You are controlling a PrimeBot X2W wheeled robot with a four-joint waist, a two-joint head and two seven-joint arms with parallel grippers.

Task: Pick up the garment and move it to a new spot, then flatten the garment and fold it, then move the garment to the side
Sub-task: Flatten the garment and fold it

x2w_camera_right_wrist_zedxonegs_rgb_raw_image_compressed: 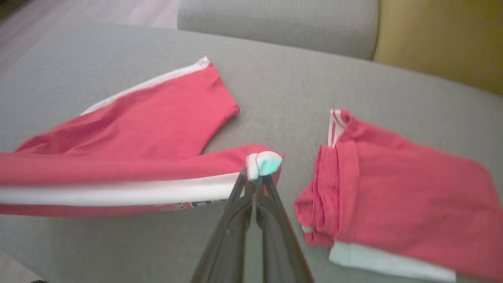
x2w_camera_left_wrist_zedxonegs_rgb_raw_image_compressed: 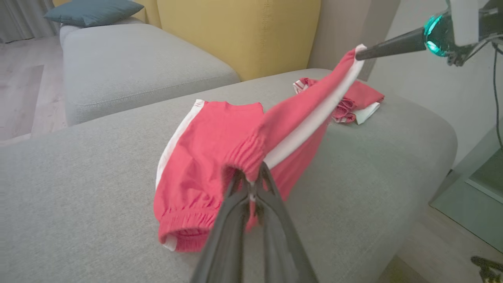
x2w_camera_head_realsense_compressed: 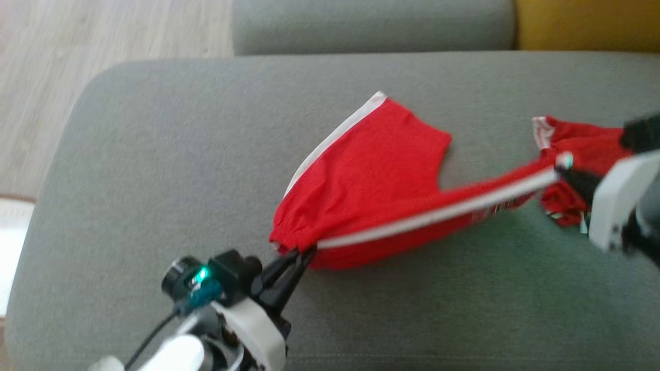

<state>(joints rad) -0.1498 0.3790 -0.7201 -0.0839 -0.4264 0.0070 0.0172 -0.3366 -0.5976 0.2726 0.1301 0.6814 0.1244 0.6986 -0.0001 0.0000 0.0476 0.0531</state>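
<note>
**A:** Where is the red garment (x2w_camera_head_realsense_compressed: 371, 175)?

**B:** On the grey sofa seat (x2w_camera_head_realsense_compressed: 154, 154), about the middle. Its white-striped edge is stretched taut between the two grippers and lifted off the cushion. The wide part drapes down and lies on the seat on the far side of that line.

**A:** And the jaws?

**B:** The left gripper (x2w_camera_head_realsense_compressed: 298, 253), near and to the left, has its jaws pressed together on the gathered elastic end. The right gripper (x2w_camera_head_realsense_compressed: 562, 172), out to the right, pinches the other end of the stripe, with a white corner of cloth poking out past its tips.

**A:** What can't you make out?

**B:** From the head, the right arm is blurred and cut off by the picture's edge. It covers part of a second red piece (x2w_camera_right_wrist_zedxonegs_rgb_raw_image_compressed: 393, 184) lying folded on the seat to the right, apart from the held one. How many layers that piece has, I cannot tell. There is a dark print (x2w_camera_right_wrist_zedxonegs_rgb_raw_image_compressed: 188, 205) under the stripe, too smeared to read. The cloth caught inside the left jaws is hidden by the fingers.

**A:** Behind it all?

**B:** A yellow backrest (x2w_camera_head_realsense_compressed: 588, 23) at far right and pale floor (x2w_camera_head_realsense_compressed: 103, 31) at far left.
</note>
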